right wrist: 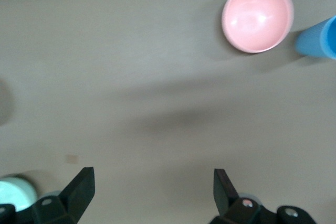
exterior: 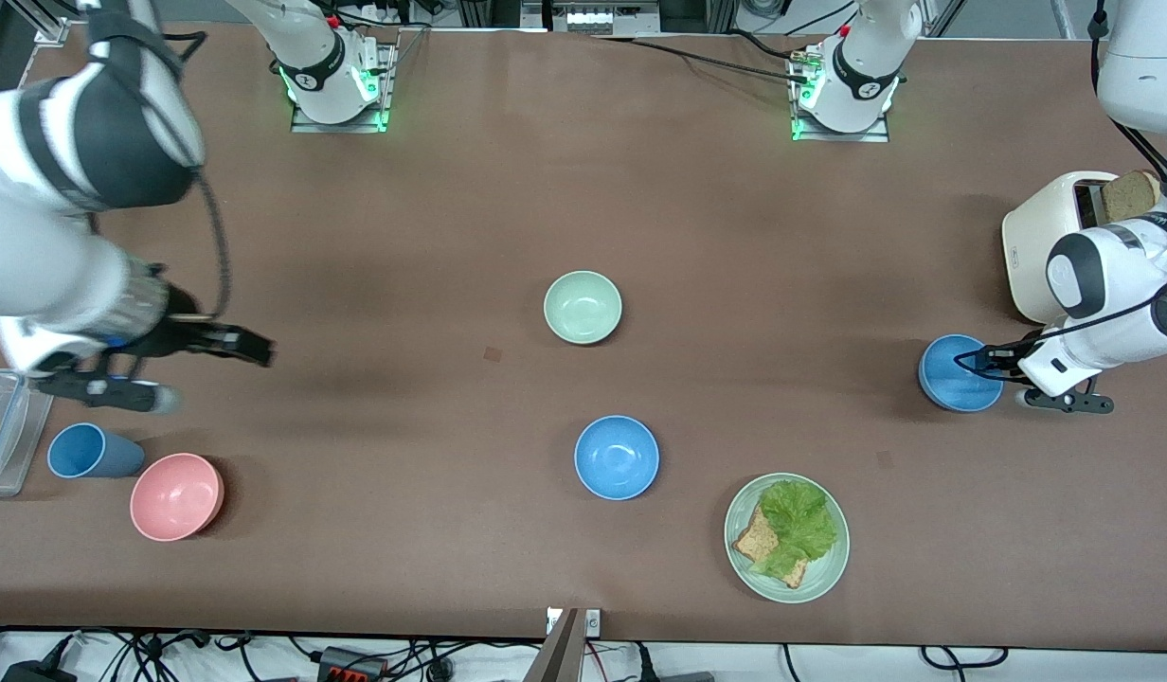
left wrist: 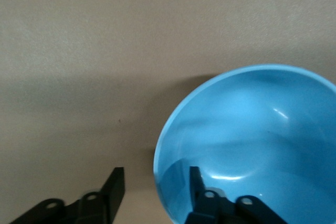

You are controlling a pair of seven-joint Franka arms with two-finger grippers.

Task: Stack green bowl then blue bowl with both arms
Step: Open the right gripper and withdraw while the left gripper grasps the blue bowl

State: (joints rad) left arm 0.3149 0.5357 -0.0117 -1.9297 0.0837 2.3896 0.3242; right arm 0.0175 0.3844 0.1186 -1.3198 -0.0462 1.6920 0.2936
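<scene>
The green bowl point(exterior: 583, 306) stands near the table's middle; an edge of it shows in the right wrist view point(right wrist: 13, 190). One blue bowl point(exterior: 617, 457) stands nearer the front camera than the green bowl. A second blue bowl point(exterior: 960, 372) stands toward the left arm's end and fills the lower right of the left wrist view point(left wrist: 252, 140). My left gripper point(exterior: 972, 363) point(left wrist: 156, 182) is open and straddles that bowl's rim, one finger inside and one outside. My right gripper point(exterior: 257, 349) point(right wrist: 152, 182) is open and empty over bare table toward the right arm's end.
A pale-green plate point(exterior: 820, 578) with toast and lettuce lies near the front edge. A toaster point(exterior: 1048, 237) with bread stands by the left arm. A pink bowl point(exterior: 176, 495) point(right wrist: 257, 17), a blue cup point(exterior: 86, 451) point(right wrist: 317, 38) and a clear container point(exterior: 1, 426) sit near the right gripper.
</scene>
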